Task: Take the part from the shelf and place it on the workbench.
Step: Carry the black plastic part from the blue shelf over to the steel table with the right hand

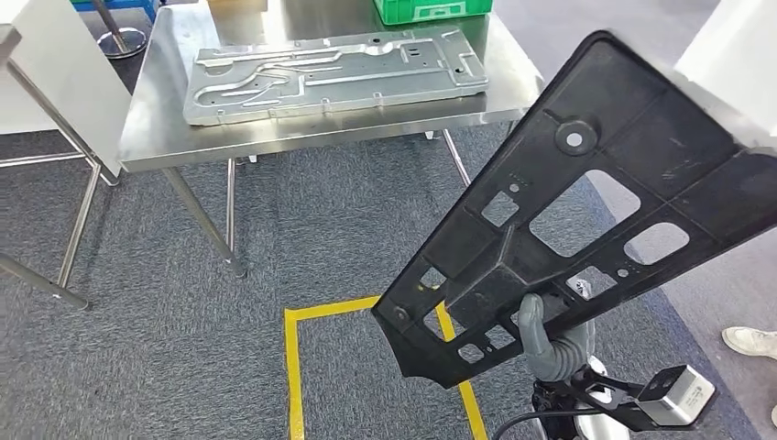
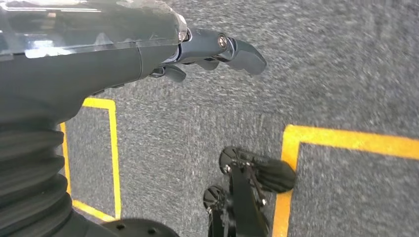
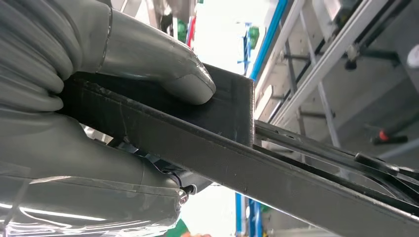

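Black part (image 1: 586,211), one, gripped by right robot hand (image 1: 550,344); left robot hand (image 2: 207,52) holds nothing.

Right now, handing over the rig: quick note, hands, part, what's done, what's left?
Right hand: holds the black part by its lower edge, raised and tilted over the carpet.
Left hand: holds nothing, fingers loosely out, hanging over the floor.
Workbench: ahead, carrying a grey metal panel and a green crate.
Done: part in hand.
Left: close on the workbench and set the part down.
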